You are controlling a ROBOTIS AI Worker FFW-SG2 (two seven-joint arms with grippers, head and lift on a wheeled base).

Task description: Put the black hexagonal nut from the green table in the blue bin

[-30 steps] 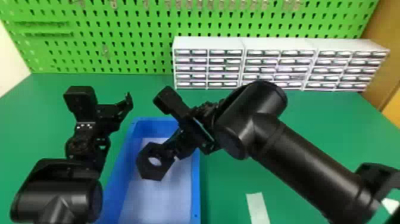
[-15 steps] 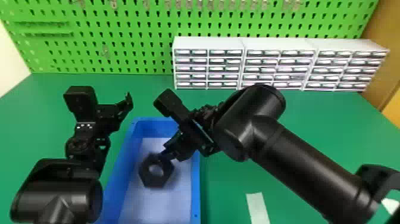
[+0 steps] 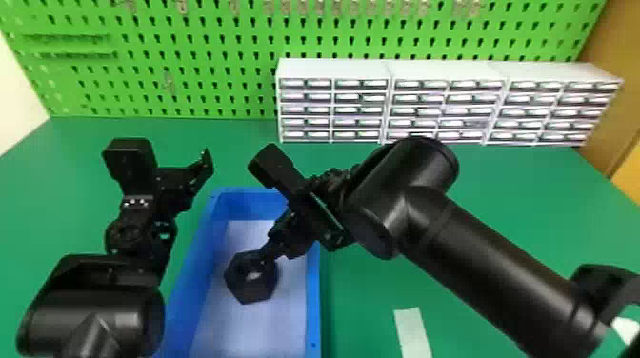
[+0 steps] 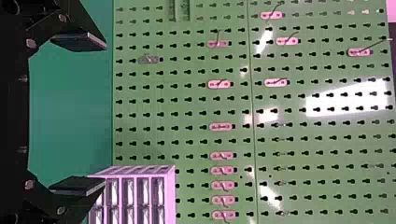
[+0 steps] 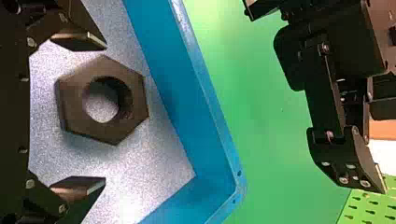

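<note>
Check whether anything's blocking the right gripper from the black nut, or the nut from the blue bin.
Nothing visible stands in the way: the black nut already lies inside the blue bin, near the open right gripper.

Head view looks forward-down from above; right wrist view shares its blue bin (image 3: 193, 278), closer. Left wrist view faces the pegboard (image 4: 196, 106).

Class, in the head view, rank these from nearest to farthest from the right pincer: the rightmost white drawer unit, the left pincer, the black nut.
1. Black nut: inside the blue bin, right by the right pincer.
2. Left pincer: on the left.
3. Rightmost white drawer unit: far right, at the back.
</note>
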